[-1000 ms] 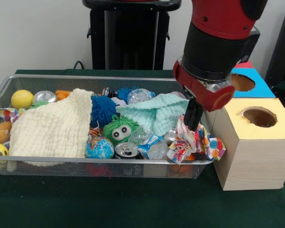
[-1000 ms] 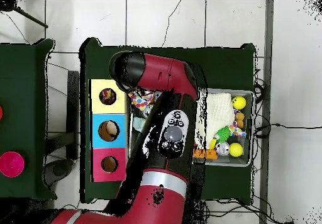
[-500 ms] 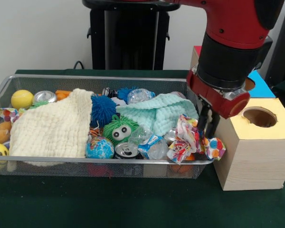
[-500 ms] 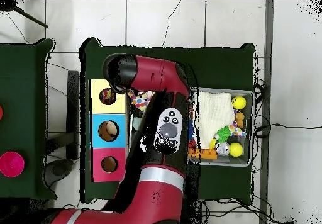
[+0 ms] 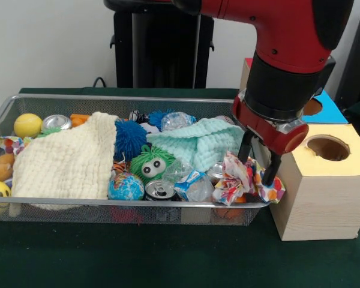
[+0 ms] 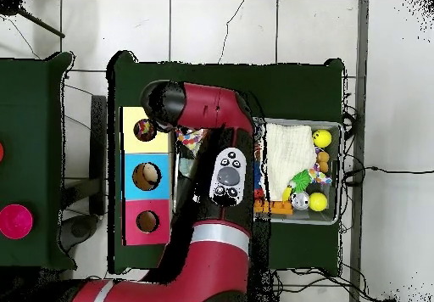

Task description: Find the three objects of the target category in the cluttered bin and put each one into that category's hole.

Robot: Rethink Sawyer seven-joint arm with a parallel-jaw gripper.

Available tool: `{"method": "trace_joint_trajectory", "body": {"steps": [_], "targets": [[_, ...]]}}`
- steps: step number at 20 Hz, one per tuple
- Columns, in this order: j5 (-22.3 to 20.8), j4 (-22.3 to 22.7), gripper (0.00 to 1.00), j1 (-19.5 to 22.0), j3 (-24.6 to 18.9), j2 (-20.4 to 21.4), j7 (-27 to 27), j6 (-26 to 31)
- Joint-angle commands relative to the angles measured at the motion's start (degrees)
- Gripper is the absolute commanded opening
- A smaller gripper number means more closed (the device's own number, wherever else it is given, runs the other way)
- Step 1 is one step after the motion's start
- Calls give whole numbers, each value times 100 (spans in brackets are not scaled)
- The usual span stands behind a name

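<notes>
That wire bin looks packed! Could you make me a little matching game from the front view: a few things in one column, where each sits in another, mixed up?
Things:
1. globe ball
2. cream knitted cloth
3. multicoloured crumpled cloth
4. yellow ball

Places:
A. far left corner of the wire bin
B. right end of the bin, under the gripper
C. spread over the left half of the bin
D. against the bin's near wall, beside a can top

Pairs: 1-D, 2-C, 3-B, 4-A
</notes>
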State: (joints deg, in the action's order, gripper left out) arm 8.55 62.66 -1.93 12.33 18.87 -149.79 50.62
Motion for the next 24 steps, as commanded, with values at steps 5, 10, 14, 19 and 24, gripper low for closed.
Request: {"method": "trace_joint_trajectory", "body": {"steps": [5,10,14,19,24], "targets": [[-422,971,100,468,-818,27,826,-317],[-595,1150,100,489,-902,48,824,-311],[-755,1136,0,549,-984,48,760,-392],[-756,926,0,506,-981,14,589,-80],[-767,651,0,294,-848,49,260,80]]}}
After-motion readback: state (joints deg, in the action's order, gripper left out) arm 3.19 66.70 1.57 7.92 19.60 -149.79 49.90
